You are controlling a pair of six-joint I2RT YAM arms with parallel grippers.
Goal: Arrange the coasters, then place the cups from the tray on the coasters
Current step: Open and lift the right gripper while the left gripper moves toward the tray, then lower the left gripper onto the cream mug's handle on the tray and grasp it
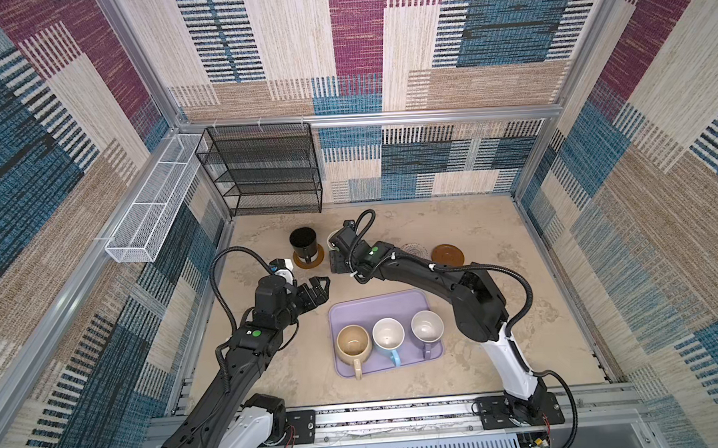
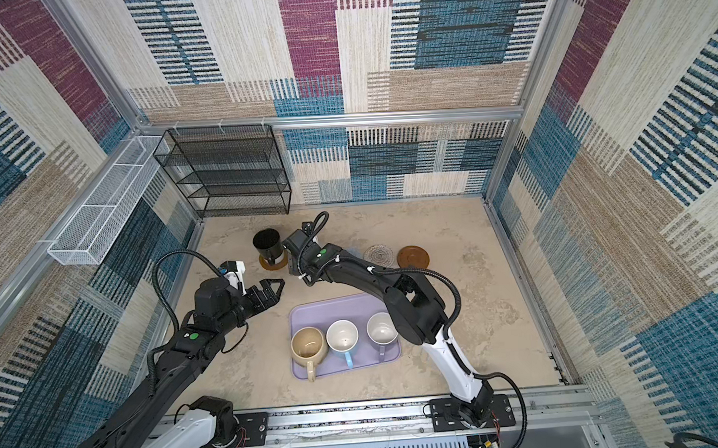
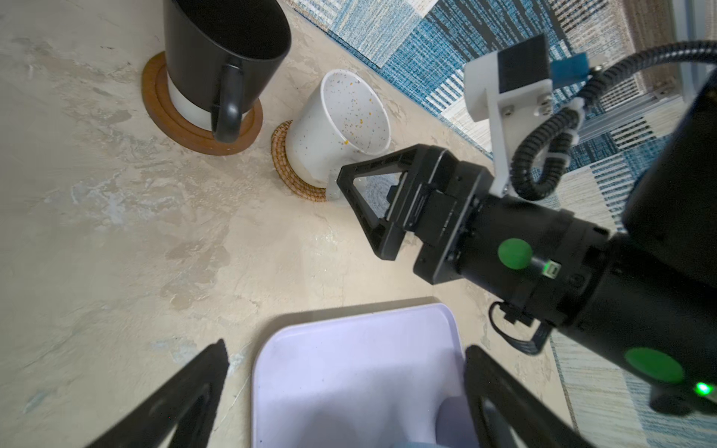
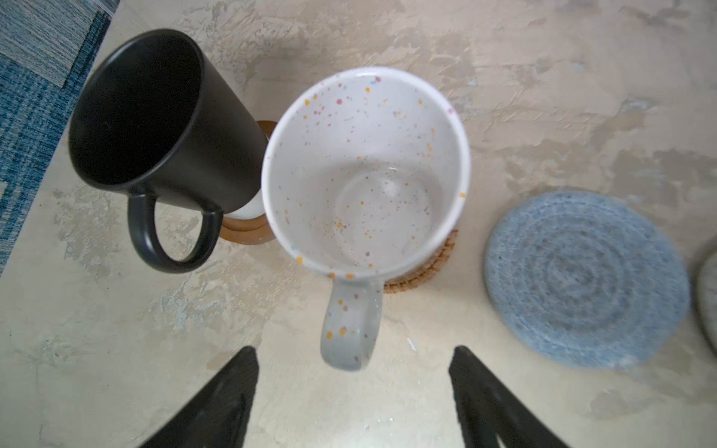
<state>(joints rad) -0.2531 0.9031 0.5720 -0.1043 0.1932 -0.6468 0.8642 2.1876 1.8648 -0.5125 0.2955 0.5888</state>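
Ceramic speckled white mug [image 4: 364, 174]: upright on the tan woven rattan coaster [image 4: 430, 267], just beside the black mug [image 4: 155, 116] on a glossy brown coaster [image 4: 244, 232].
Right tool [image 4: 355, 351]: jaws wide apart either side of the speckled handle [image 4: 351, 322], gripping nothing.
Left tool [image 3: 345, 345]: open, empty, above a corner of the lavender tray [image 3: 349, 372].
On tray: beige mug [image 1: 353, 344], light blue mug [image 1: 388, 336], lavender mug [image 1: 427, 326].
Handling: probably heavy, rigid, glazed-slick, breakable; the handle loop looks the surest hold.

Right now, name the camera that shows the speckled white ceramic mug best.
The right wrist view: the speckled white ceramic mug fills it, inside and handle. The left wrist view shows the mug smaller, obliquely. In both top views the right arm nearly hides it.
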